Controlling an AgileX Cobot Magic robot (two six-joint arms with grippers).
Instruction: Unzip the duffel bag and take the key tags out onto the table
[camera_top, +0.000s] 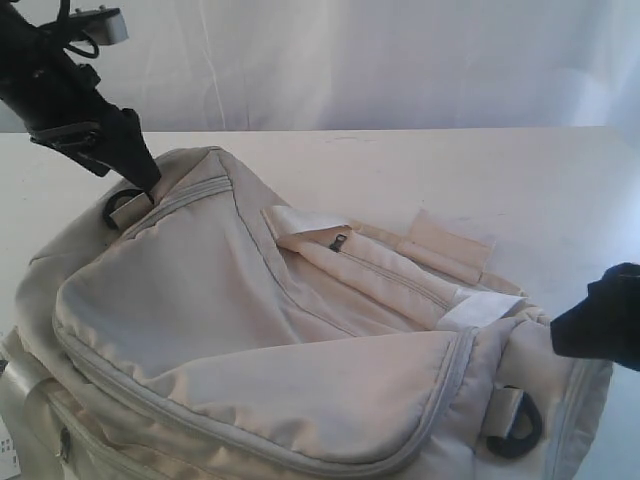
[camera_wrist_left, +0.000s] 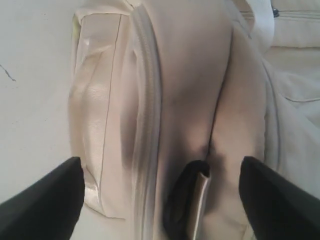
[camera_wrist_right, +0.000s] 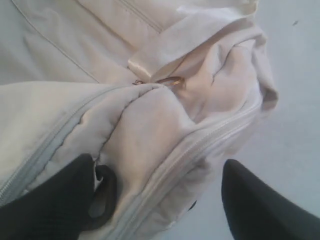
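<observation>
The cream-beige duffel bag (camera_top: 260, 340) lies across the white table (camera_top: 420, 170), its grey zippers (camera_top: 190, 195) shut. My left gripper (camera_top: 140, 180) hovers at the bag's far left end, right above the black D-ring (camera_top: 125, 205). In the left wrist view that D-ring (camera_wrist_left: 187, 200) sits between the open fingers (camera_wrist_left: 45, 200). My right gripper (camera_wrist_right: 165, 200) is open over the bag's near right end, straddling the zipper seam (camera_wrist_right: 200, 145) beside the other black D-ring (camera_wrist_right: 102, 195). The same ring (camera_top: 515, 425) shows in the exterior view. No key tags are visible.
Pale webbing straps (camera_top: 440, 250) lie folded on top of the bag. A small dark zipper pull (camera_top: 340, 240) sits near the bag's middle. A white backdrop (camera_top: 400, 60) rises behind the table. The bag overhangs the view's lower edge.
</observation>
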